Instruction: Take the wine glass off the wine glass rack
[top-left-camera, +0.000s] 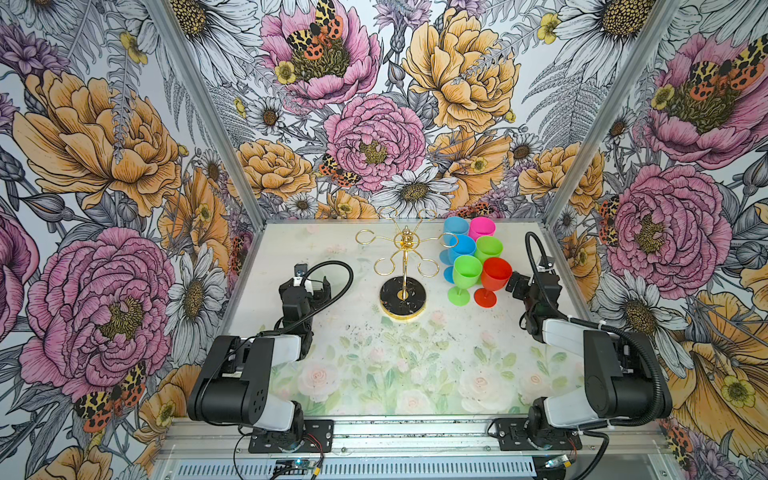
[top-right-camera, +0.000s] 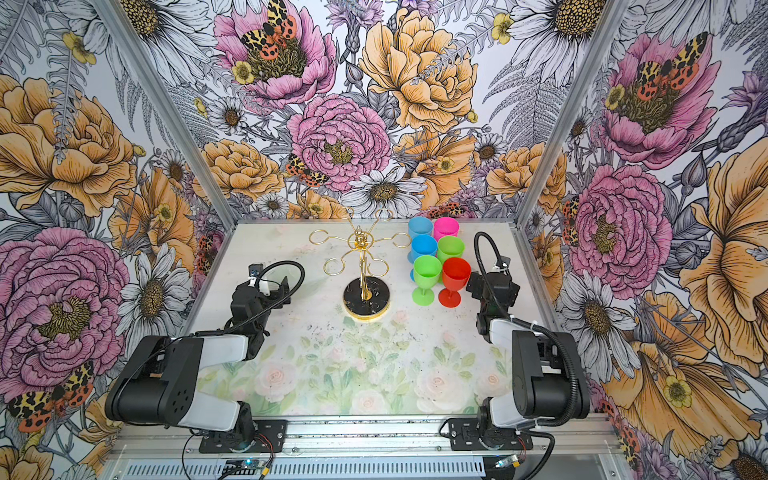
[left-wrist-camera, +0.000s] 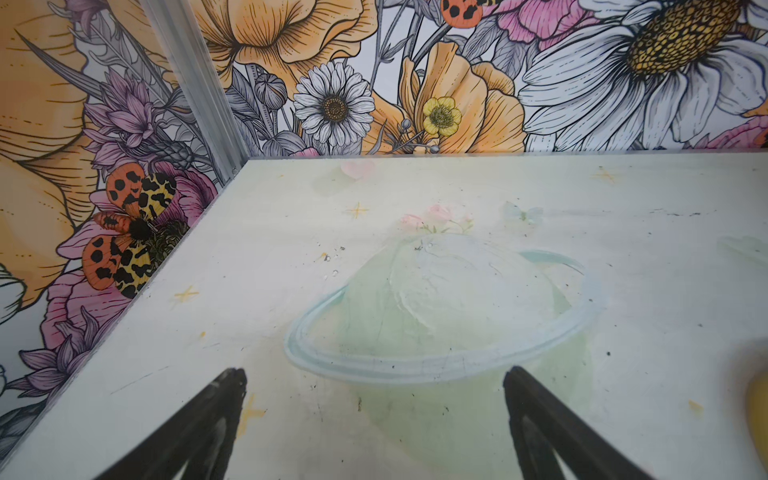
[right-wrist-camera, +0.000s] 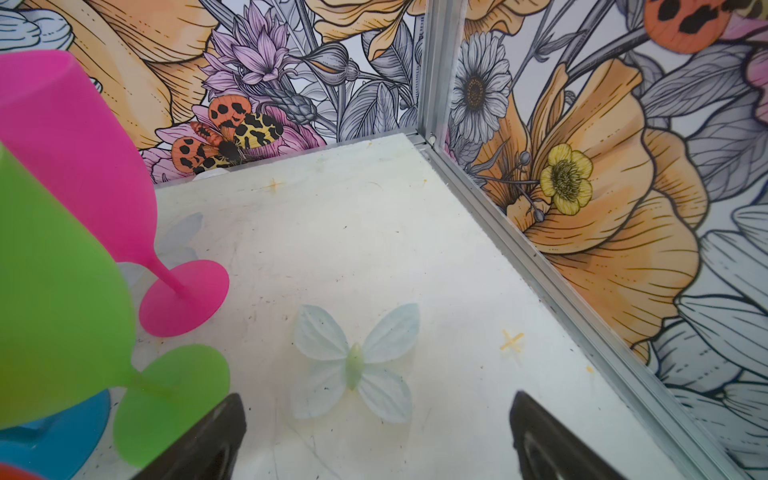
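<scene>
We see the thin gold wire rack (top-left-camera: 405, 241) upright, pole vertical, on a pale floral tabletop (top-left-camera: 374, 332) between flowered walls (top-left-camera: 374, 124); left gripper (left-wrist-camera: 374, 374) and right gripper (right-wrist-camera: 377, 398) gape, holding nothing.

A pale, evenly lit tabletop (top-left-camera: 374, 365) printed with faded roses is enclosed on three sides by walls (top-left-camera: 374, 124) papered with large pink, orange and white flowers and spotted moths, which are joined at the corners by aluminium posts (top-left-camera: 202, 104).

Mid-table stands the wine glass rack (top-left-camera: 411, 297). The glass cluster (top-left-camera: 466, 268) is packed just right of it, closing that side (red glass (top-left-camera: 496, 272) at front-right corner). The table (top-left-camera: 374, 357) lies open left of and in front of the rack.
</scene>
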